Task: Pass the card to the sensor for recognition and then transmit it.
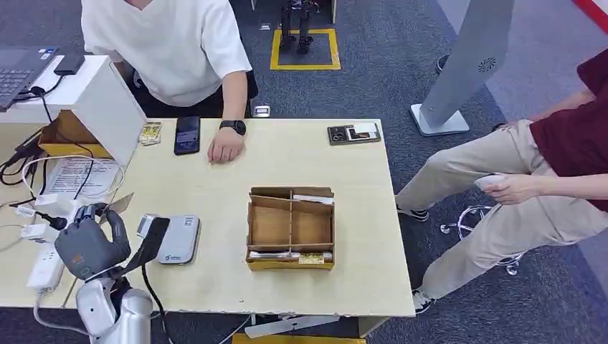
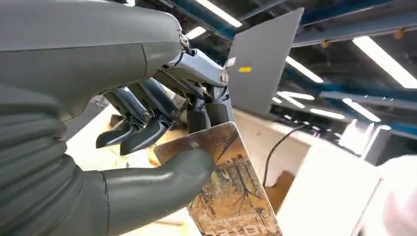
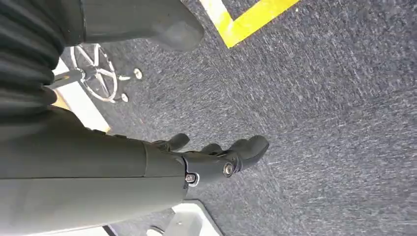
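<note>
Right up close in the left wrist view, the card (image 2: 231, 191) sits pinched between the left hand's (image 2: 162, 142) thick grey thumb and its dark fingers (image 2: 147, 135). My guess is it's light, stiff and slick, so a flat pinch near one edge looks right, leaving the printed face free. It's thin and glossy with a brownish tree picture. Just beyond the fingers on the pale wooden tabletop (image 1: 215, 287) lies the sensor (image 1: 176, 239), a grey rounded slab. Further past it sits a cardboard divider box (image 1: 291, 228). The right hand (image 3: 216, 157) hangs over grey carpet, fingers open, holding nothing.
</note>
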`<state>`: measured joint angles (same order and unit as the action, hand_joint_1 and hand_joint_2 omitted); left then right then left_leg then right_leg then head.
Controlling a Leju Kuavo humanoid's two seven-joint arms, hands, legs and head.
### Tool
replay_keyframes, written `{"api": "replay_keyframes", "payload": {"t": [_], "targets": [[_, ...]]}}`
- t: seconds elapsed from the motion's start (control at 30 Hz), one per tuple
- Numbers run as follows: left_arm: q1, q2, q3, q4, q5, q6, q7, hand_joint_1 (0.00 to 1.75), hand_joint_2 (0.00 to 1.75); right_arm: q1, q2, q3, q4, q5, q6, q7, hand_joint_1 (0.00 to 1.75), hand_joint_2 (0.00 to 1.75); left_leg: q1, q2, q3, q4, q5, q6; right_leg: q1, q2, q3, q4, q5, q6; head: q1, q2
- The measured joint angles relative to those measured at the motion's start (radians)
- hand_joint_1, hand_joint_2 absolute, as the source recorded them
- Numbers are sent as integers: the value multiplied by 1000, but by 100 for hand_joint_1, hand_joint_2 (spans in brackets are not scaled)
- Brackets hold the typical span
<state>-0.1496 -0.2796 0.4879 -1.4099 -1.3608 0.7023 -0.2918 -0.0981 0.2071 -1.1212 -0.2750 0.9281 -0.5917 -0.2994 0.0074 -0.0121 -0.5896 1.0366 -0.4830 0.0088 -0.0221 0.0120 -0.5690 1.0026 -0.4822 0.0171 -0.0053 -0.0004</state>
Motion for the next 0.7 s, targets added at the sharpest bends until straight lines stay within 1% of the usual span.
{"api": "replay_keyframes", "payload": {"t": [0.17,0.33,0.43,0.5,0.57,0.63,0.7], "targets": [[4,1,-11,35,-19,0,18,175,175,0,0,0,0,0,1,0,0,175,0,0,0,0,0,0,0,0,0,0,0,0,0,0],[6,2,-17,52,-22,0,21,175,175,0,0,0,0,0,1,0,0,175,0,0,0,0,0,0,0,0,0,0,0,0,0,0],[5,2,-25,70,-57,0,42,175,175,0,0,0,0,-1,1,-1,0,175,0,0,0,0,0,0,0,0,0,0,0,0,0,0],[5,3,-29,92,-71,0,40,175,175,-2,-1,-3,9,7,-11,-13,0,175,0,0,0,0,0,0,0,0,0,0,0,0,0,0],[6,3,-33,116,-79,0,42,175,175,-3,-3,-8,15,12,-5,-15,0,175,0,0,0,0,0,0,0,0,0,0,0,0,0,0],[6,4,-43,133,-81,0,70,175,175,-3,-3,-12,15,13,4,-12,0,175,0,0,0,0,0,0,0,0,0,0,0,0,0,0],[10,8,-71,152,-77,0,121,175,175,-3,-3,-13,15,11,9,-8,0,175,0,0,0,0,0,0,0,0,0,0,0,0,0,0]]}}
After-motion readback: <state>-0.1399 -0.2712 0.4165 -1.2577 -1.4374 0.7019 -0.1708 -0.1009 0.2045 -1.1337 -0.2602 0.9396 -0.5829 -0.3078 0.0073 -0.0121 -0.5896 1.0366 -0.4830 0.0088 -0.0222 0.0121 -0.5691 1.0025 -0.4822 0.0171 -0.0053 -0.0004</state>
